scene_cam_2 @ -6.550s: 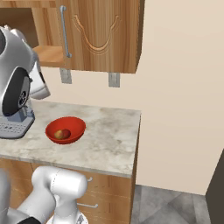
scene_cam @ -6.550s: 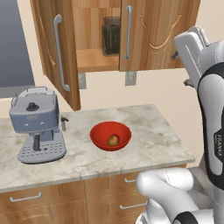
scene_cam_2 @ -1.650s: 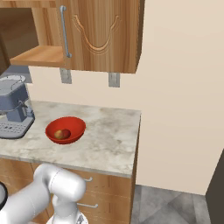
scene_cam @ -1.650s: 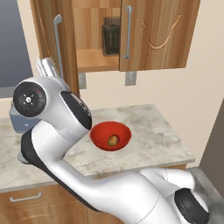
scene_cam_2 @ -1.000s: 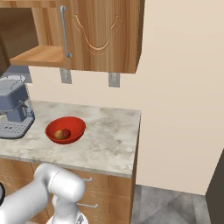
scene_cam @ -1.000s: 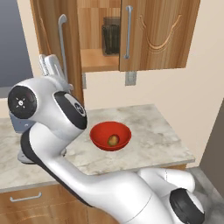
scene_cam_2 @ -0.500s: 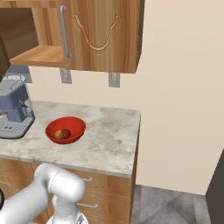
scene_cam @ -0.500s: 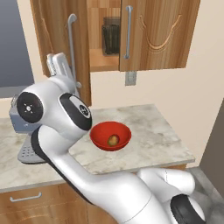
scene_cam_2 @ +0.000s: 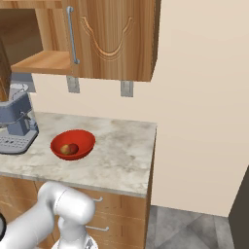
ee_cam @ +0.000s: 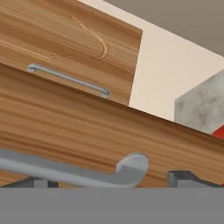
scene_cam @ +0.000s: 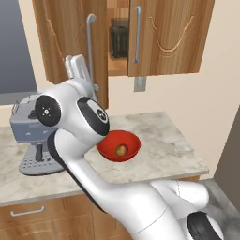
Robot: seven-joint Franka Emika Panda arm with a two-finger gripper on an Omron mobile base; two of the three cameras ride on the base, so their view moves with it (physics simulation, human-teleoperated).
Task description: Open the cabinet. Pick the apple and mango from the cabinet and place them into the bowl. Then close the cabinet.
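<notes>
The cabinet (scene_cam: 168, 37) hangs above the counter with its left door (scene_cam: 70, 42) swung open and its right door (scene_cam_2: 114, 39) shut. My gripper (scene_cam: 77, 65) is open, right beside the open door's silver handle (scene_cam: 91, 51). In the hand view the handle (ee_cam: 65, 171) lies across, close in front of and between my gripper's (ee_cam: 111, 180) fingertips (ee_cam: 186, 177). The red bowl (scene_cam: 133, 140) sits on the counter with a yellow-brown fruit (scene_cam: 121, 150) in it. I cannot tell whether that fruit (scene_cam_2: 70, 148) is the apple or the mango.
A dark jar (scene_cam: 118, 40) stands on the cabinet shelf. A grey coffee machine (scene_cam: 30, 136) stands left of the bowl (scene_cam_2: 73, 144), partly behind my arm. The marble counter (scene_cam_2: 121, 155) ends at the right, with wooden drawers (scene_cam: 28, 215) below it.
My arm has swung over from the right to the left side. In the last second the gripper rose and moved right, up to the open door's handle. The left door has swung partly shut; the right door and bowl have not moved.
</notes>
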